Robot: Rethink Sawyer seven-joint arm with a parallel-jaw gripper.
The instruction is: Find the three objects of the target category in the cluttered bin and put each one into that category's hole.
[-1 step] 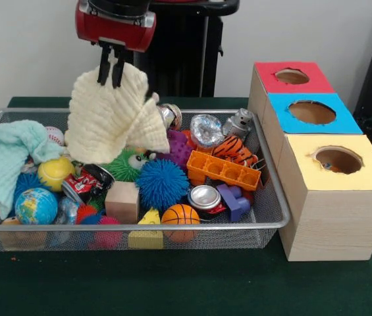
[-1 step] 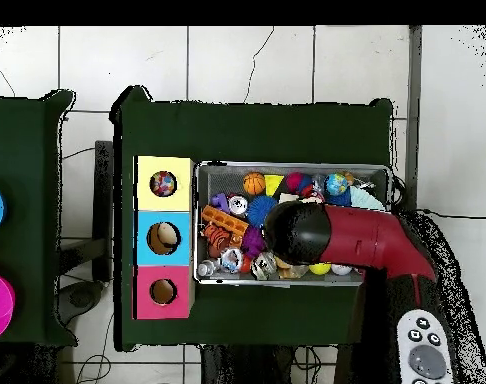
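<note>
1 cream waffle-textured cloth point(image 1: 110, 118) hangs crumpled from the gripper point(image 1: 111, 74), fingers clamped on its top

A soft, waffle-textured cream cloth point(image 1: 110, 115) hangs above the wire-mesh metal bin point(image 1: 265, 227), beside a matt mint cloth point(image 1: 4, 158). Inside lie a glossy metal can point(image 1: 205, 197), a spiky rubbery blue ball point(image 1: 162, 184), and a plain wooden block point(image 1: 122, 201). The boxes point(image 1: 330, 210) have bare wood sides and matt coloured tops.
</note>
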